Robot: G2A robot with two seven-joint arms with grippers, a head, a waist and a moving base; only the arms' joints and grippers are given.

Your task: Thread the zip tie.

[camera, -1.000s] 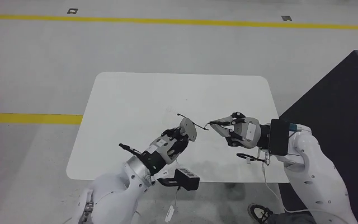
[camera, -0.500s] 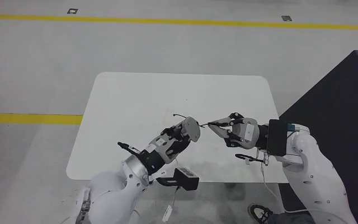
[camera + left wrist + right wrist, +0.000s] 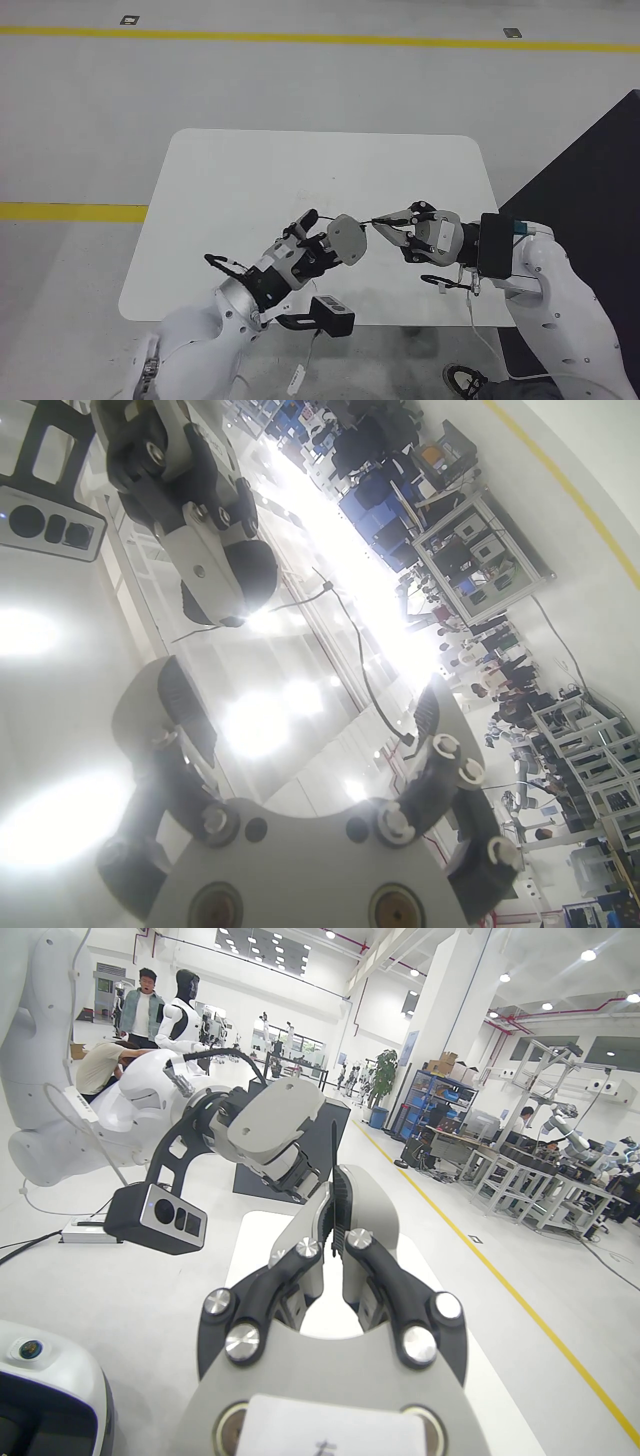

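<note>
Zip tie held in the air by the right pincer, with the left pincer gaping beside it.

The right pincer (image 3: 334, 1180) is closed tight on the black zip tie (image 3: 332, 1140), and the strap stands out beyond its fingertips. In the top view this pincer (image 3: 384, 221) hovers over the near half of the white surface (image 3: 250, 170), its tips facing the left pincer (image 3: 345, 240) just beside it. A short stretch of the tie (image 3: 369, 221) shows between them. From the left wrist, the left pincer (image 3: 300, 682) has its fingers spread wide and grips nothing. The tie (image 3: 362, 660) runs from the right pincer (image 3: 230, 615) past a small block, then curves down to end just beside one ribbed pad (image 3: 425, 707) — whether it touches that pad cannot be told.
</note>
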